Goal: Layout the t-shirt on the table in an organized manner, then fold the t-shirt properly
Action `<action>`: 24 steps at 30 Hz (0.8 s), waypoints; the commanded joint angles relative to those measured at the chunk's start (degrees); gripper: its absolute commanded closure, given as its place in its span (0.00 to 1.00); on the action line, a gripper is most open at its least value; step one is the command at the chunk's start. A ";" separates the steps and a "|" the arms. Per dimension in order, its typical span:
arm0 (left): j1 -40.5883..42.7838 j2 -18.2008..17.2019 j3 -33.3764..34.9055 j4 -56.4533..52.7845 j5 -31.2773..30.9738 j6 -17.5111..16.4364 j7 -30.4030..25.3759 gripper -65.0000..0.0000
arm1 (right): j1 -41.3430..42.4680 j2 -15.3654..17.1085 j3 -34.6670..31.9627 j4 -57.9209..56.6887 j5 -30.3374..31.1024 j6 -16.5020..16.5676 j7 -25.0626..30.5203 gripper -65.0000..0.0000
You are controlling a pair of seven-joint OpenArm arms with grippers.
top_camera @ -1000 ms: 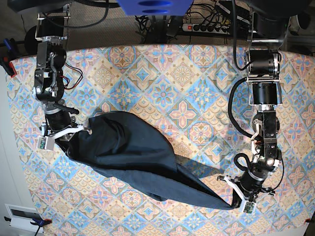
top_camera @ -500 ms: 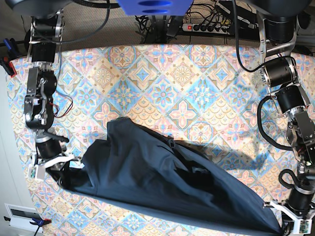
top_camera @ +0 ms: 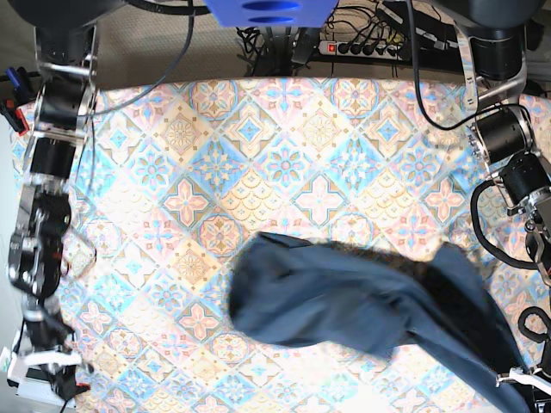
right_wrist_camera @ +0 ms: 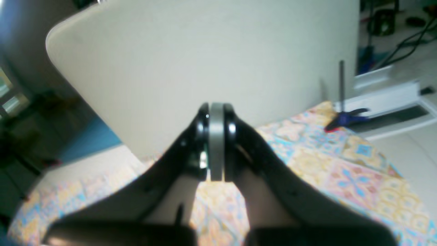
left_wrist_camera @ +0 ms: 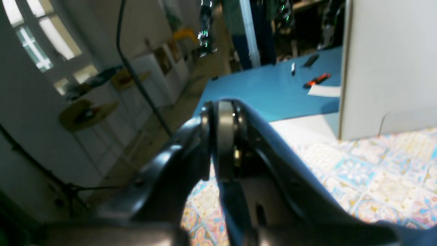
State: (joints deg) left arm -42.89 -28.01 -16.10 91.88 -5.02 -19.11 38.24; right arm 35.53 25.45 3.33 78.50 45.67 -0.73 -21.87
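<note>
At the near edge of the table [top_camera: 284,155], low in the base view, both arms reach down to opposite corners. The left gripper [left_wrist_camera: 223,136] sits at that view's lower right, jaws pressed together around a grey pad. Navy cloth runs along one of its fingers and off toward the lower corner of the wrist picture, so it looks clamped on the t-shirt [top_camera: 344,301], though the blur leaves the pinch itself hard to see.

The shirt is a bunched, smeared dark-blue mass across the near-right part of the patterned cloth. Its rounded end lies near the middle of the table's width, and its other end narrows toward the corner where the left gripper is. It is crumpled rather than flat, and neither collar nor sleeves can be made out.

The right gripper [right_wrist_camera: 216,136] is at the opposite near corner, well apart from the shirt. Its jaws are fully closed, pad to pad, with nothing between them — only the tile pattern shows beneath.

Behind it a blue clamp [right_wrist_camera: 344,118] grips the table's edge, and a pale board [right_wrist_camera: 205,68] stands upright at that edge. The far half of the table shows only its diamond medallions. Past the far edge lie a power strip [top_camera: 362,47] and tangled cables.
</note>
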 commanded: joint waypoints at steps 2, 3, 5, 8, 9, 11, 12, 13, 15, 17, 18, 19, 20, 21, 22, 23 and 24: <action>-1.72 -0.96 -0.21 0.83 -0.13 0.43 -1.45 1.00 | 3.81 0.88 -1.18 -0.04 0.53 0.78 1.78 1.00; -1.37 -0.96 -0.12 0.83 -0.13 0.43 -1.45 1.00 | 3.81 0.88 -1.79 -0.13 0.53 0.78 1.60 1.00; 0.21 -1.05 -0.21 0.83 -0.13 0.43 -1.45 1.00 | 3.72 0.88 -3.03 1.02 0.79 0.78 1.43 1.00; 5.22 -4.56 -0.21 1.44 -0.83 0.43 -1.45 1.00 | 2.93 0.61 -7.51 4.80 0.79 0.78 1.34 1.00; 6.98 -5.62 -0.21 2.23 -0.92 0.43 -1.45 1.00 | 1.17 0.53 -8.74 5.76 0.79 0.78 1.34 1.00; 11.99 -7.20 -0.56 4.52 -0.92 0.34 -1.45 1.00 | -3.48 0.53 -9.88 7.26 0.79 0.78 1.34 1.00; 15.33 -8.25 -0.56 6.19 -0.92 0.34 -1.45 1.00 | -5.95 0.53 -9.88 8.23 0.79 0.78 1.34 1.00; 19.47 -9.13 -0.83 8.21 -0.92 0.34 -1.45 1.00 | -8.41 0.44 -9.88 9.54 0.79 0.78 1.34 1.00; 28.52 -10.10 -3.11 12.08 -1.01 0.26 -1.45 1.00 | -12.36 0.35 -10.15 11.48 0.70 0.78 1.34 1.00; 37.84 -10.36 -5.75 15.60 -2.50 0.26 -1.45 1.00 | -15.53 -0.79 -10.67 12.62 0.79 0.78 1.25 1.00; 41.71 -10.36 -6.54 16.92 -3.73 0.26 -1.45 1.00 | -16.94 -1.50 -11.20 13.24 0.79 0.78 0.64 1.00; 45.58 -10.45 -7.24 17.88 -4.96 0.26 -1.45 1.00 | -17.99 -1.94 -11.64 14.03 0.79 0.78 -0.15 1.00; 49.36 -10.45 -7.86 18.59 -5.84 0.26 -1.45 1.00 | -18.78 -2.11 -12.08 14.82 0.79 0.78 -0.86 1.00; 53.40 -10.45 -8.39 19.55 -6.72 0.26 -1.45 1.00 | -19.57 -2.29 -12.96 15.52 0.79 0.78 -1.38 1.00; 57.71 -10.45 -9.18 20.78 -7.34 0.26 -1.45 1.00 | -20.19 -3.17 -14.45 16.40 0.62 1.13 -1.91 1.00; 62.98 -10.45 -10.41 21.84 -7.69 0.26 -1.45 1.00 | -20.98 -3.96 -15.51 17.37 0.53 2.45 -2.35 1.00; 67.03 -10.28 -11.64 22.63 -7.95 0.26 -1.45 1.00 | -21.59 -4.57 -16.21 17.72 0.44 4.03 -2.70 1.00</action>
State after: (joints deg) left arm 24.38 -37.47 -27.29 113.89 -13.23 -19.20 37.06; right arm 12.47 19.97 -13.39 94.96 45.39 3.05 -26.15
